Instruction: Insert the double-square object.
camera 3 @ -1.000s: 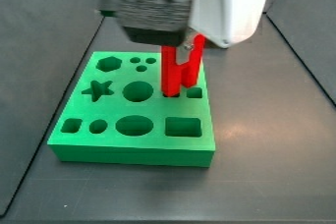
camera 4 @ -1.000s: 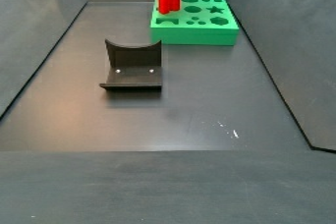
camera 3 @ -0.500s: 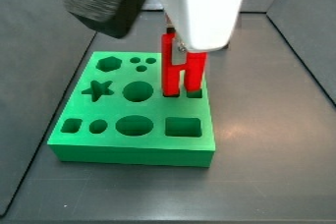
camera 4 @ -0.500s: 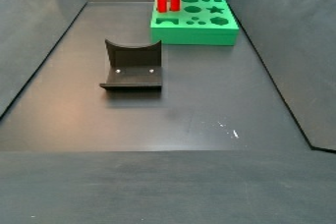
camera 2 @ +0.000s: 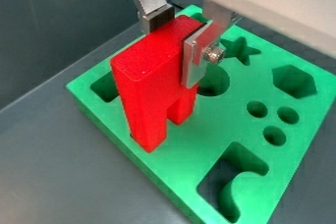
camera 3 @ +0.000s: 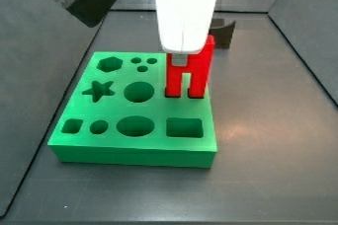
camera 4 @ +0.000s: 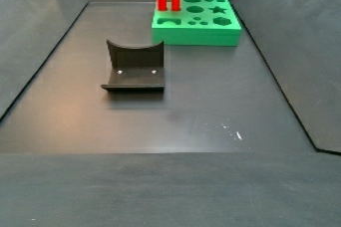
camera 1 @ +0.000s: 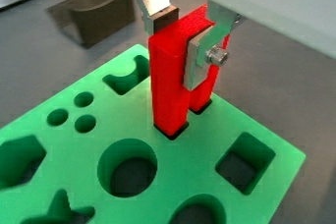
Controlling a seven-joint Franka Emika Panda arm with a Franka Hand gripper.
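Holding the red piece (camera 1: 178,76) upright, gripper (camera 1: 184,39) clamped on its joined top so both legs drop square into the green board's (camera 1: 276,184) holes; legs look not yet seated.

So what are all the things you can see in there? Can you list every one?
Bright red plastic double-square object: one, red, standing upright with its two legs just over holes at one edge of the green board, between the gripper's fingers.
Green board with shaped holes: one, green, lying flat on the dark floor at the far end in a side view; star, hexagon, round and square holes show.
Dark grey block with a curved notch: one, dark grey, on the floor apart from the board.
Dark floor: one, dark grey, under everything.
Gripper: one, silver finger plates with dark pads, at the top of the red piece, one finger on each side.
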